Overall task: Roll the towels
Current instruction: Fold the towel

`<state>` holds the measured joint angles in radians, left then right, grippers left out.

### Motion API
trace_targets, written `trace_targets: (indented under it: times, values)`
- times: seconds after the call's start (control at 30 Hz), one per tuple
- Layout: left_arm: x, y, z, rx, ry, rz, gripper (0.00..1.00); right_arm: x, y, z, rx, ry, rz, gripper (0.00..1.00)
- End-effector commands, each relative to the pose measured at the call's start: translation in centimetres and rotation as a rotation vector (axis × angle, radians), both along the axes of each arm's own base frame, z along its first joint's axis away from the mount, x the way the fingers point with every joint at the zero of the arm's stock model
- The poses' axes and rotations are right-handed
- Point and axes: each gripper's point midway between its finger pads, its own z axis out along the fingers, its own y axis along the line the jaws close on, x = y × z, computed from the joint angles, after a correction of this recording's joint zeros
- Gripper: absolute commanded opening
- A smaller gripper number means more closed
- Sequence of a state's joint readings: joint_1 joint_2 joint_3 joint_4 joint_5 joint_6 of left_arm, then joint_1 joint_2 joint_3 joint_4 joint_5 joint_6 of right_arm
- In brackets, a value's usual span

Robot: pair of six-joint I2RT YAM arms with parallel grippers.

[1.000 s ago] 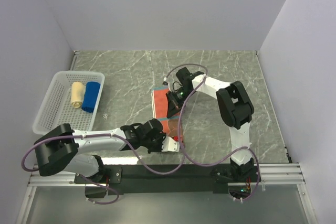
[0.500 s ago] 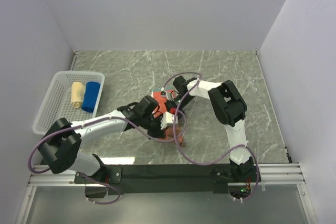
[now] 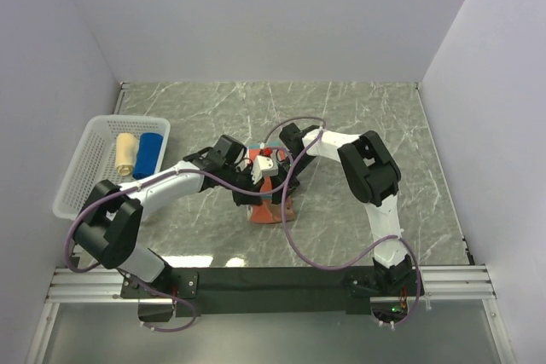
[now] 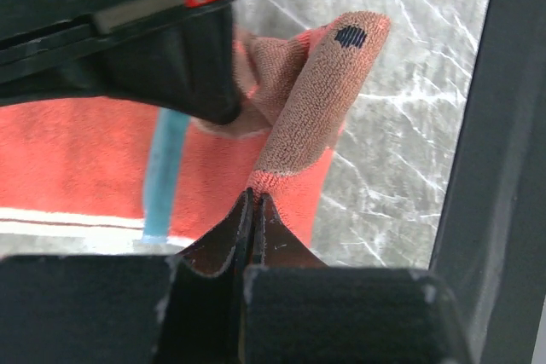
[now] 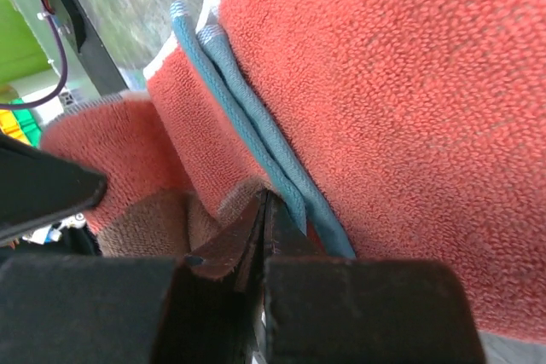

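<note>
Over the last second the left hand [image 4: 252,210] has lifted a little and moved slightly further in from the near edge of the worktop [image 3: 384,125]. It now sits right against the right hand [image 5: 264,210], and the rust-orange towel [image 3: 271,207] between them has bunched into a shorter heap.

There are three towels. The rust-orange one lies on the worktop. A rolled beige towel [image 3: 125,155] and a rolled blue towel [image 3: 150,155] lie side by side in the single white lattice basket [image 3: 81,185] at the left, well apart from both hands.

Both hands are pinched tight on the rust-orange towel. The left wrist view shows the left hand's fingers closed on a raised orange edge, with the cloth curling up and over just beyond them and the rest spread flat below. The right hand fills the top of that view as a dark block touching the curl. The right wrist view shows the right hand's fingers nipped on a fold beside the doubled teal edging [image 5: 243,117].

Only the top view shows the basket and its two rolls. Only the wrist views show that the fingers are closed on cloth, because from above the arms and cables hide both grips.
</note>
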<state>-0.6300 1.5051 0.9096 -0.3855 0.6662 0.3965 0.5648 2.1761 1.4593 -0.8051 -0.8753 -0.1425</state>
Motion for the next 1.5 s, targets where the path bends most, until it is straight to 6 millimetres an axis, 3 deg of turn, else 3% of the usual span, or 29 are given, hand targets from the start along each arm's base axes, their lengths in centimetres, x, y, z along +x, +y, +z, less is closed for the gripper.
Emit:
trace_targets:
  times: [0.0, 0.13, 0.37, 0.53, 0.77, 0.9, 1.0, 1.07, 1.17, 1.23, 1.33, 1.47]
  values:
    - [1.7, -1.2, 2.0, -0.068, -0.024, 0.015, 0.01, 0.0, 0.0, 1.4, -0.001, -0.053, 0.044, 0.00]
    - [1.0, -1.2, 2.1, -0.080, -0.005, -0.018, 0.01, 0.4, -0.3, 1.9, -0.004, -0.046, 0.043, 0.00]
    - [-1.8, 0.0, 1.5, -0.067, -0.024, -0.080, 0.01, 2.3, -1.3, 6.8, 0.056, -0.089, 0.002, 0.00]
    - [-2.7, -0.3, 0.7, -0.053, -0.059, -0.081, 0.01, 0.1, -1.9, 7.1, 0.067, -0.001, 0.040, 0.00]
    - [-2.9, -0.5, 0.0, -0.039, -0.037, -0.056, 0.01, -5.1, -3.4, 1.9, -0.032, 0.146, 0.123, 0.00]
    - [-2.9, -0.6, 0.3, -0.049, -0.039, -0.054, 0.01, -5.0, -3.9, -1.2, -0.109, 0.110, 0.093, 0.00]
    - [-3.1, -0.5, 0.4, -0.048, -0.028, -0.051, 0.01, -4.5, -4.3, -1.8, -0.143, 0.078, 0.087, 0.00]
    - [-3.3, -0.5, 0.5, -0.053, -0.025, -0.056, 0.01, -4.2, -4.4, -1.2, -0.141, 0.055, 0.092, 0.00]
    - [-3.4, -0.5, 0.7, -0.063, -0.026, -0.059, 0.01, -3.2, -4.0, 1.4, -0.085, 0.016, 0.085, 0.00]
    - [-3.5, -0.6, 0.8, -0.065, -0.022, -0.059, 0.01, -2.0, -3.5, 4.3, -0.017, -0.019, 0.066, 0.00]
    - [-3.4, -0.6, 0.9, -0.067, -0.020, -0.057, 0.01, -0.3, -3.1, 7.1, 0.042, -0.095, 0.038, 0.00]
    - [-3.2, -0.7, 1.2, -0.071, -0.011, -0.052, 0.01, 1.8, -2.7, 8.0, 0.046, -0.162, 0.000, 0.00]
